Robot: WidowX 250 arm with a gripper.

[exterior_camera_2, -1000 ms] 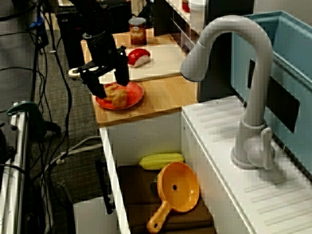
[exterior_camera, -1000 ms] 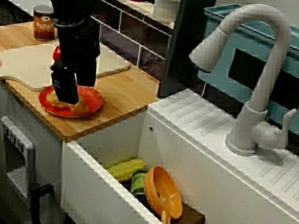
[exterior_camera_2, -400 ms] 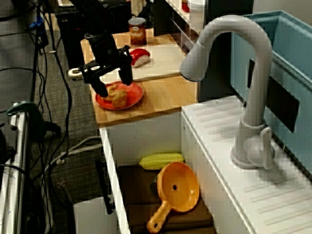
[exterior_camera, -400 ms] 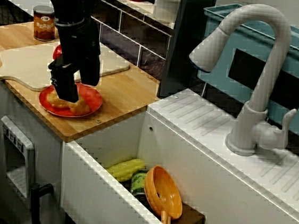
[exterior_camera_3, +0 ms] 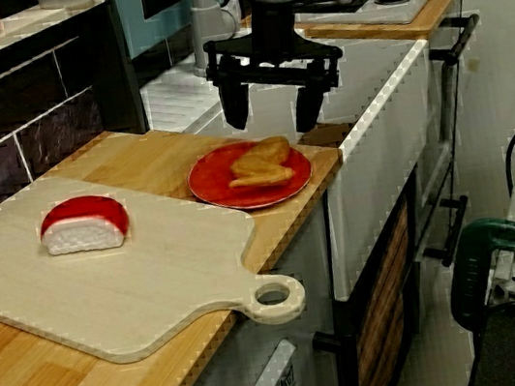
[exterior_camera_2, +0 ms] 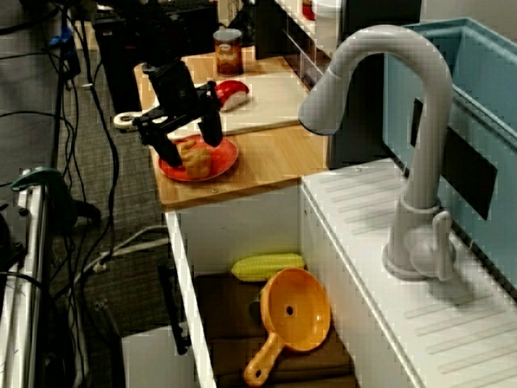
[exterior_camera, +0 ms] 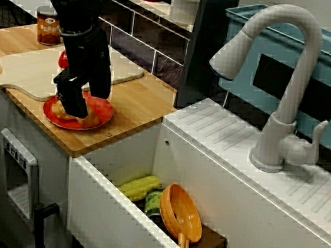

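Note:
A piece of fried chicken [exterior_camera_3: 259,163] lies on a red plate [exterior_camera_3: 217,187] at the front of the wooden counter. In the view from the counter's end, my gripper [exterior_camera_3: 271,109] hangs open just above it, one finger on each side and neither touching. Seen from the front, the black gripper [exterior_camera: 86,97] covers part of the chicken [exterior_camera: 82,117] and the red plate [exterior_camera: 104,110]. From above, the gripper [exterior_camera_2: 191,142] straddles the chicken [exterior_camera_2: 195,158] on the plate [exterior_camera_2: 224,158], with nothing between its fingers.
A pale cutting board [exterior_camera_3: 106,286] beside the plate carries a red-and-white sushi piece [exterior_camera_3: 83,224]. A can [exterior_camera: 48,26] stands at the back. The sink [exterior_camera: 114,213] holds corn [exterior_camera: 139,187], a green can [exterior_camera: 153,203] and an orange strainer [exterior_camera: 180,213]. A grey faucet [exterior_camera: 282,83] rises to the right.
The gripper has lowered slightly toward the chicken and its fingers stand as wide apart as before. The chicken stays on the plate.

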